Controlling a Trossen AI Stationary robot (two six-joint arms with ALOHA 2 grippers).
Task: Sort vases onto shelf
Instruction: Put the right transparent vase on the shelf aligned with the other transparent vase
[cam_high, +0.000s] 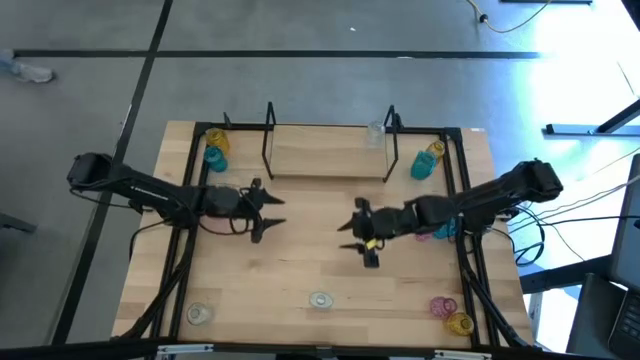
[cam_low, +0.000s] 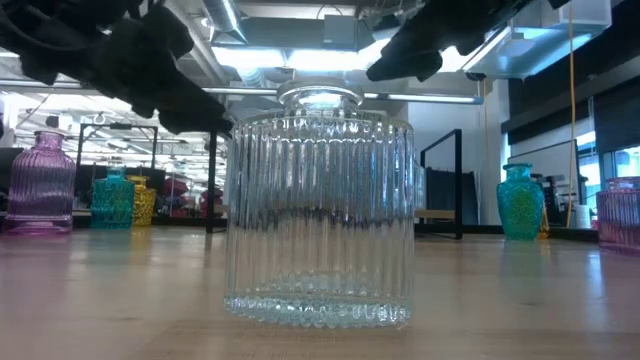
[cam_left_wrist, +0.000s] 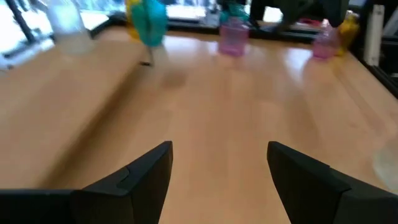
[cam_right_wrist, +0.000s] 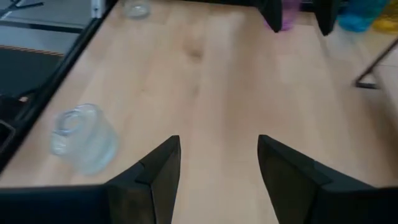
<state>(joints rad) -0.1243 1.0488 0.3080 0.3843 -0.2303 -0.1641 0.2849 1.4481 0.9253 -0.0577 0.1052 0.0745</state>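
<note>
The shelf, a light-wood board with black wire ends, stands at the table's far middle, with a clear vase at its right end. Other vases stand upright on the tabletop: teal and yellow at far left and far right, and clear ones near the front edge. My left gripper hovers open over the table's middle left, nothing between its fingers. My right gripper faces it from the right, open and empty.
A pink and a yellow vase stand at the near right corner. Pink and teal ones sit under my right arm. The black frame rails run along the table's sides. Bare wood lies between the grippers.
</note>
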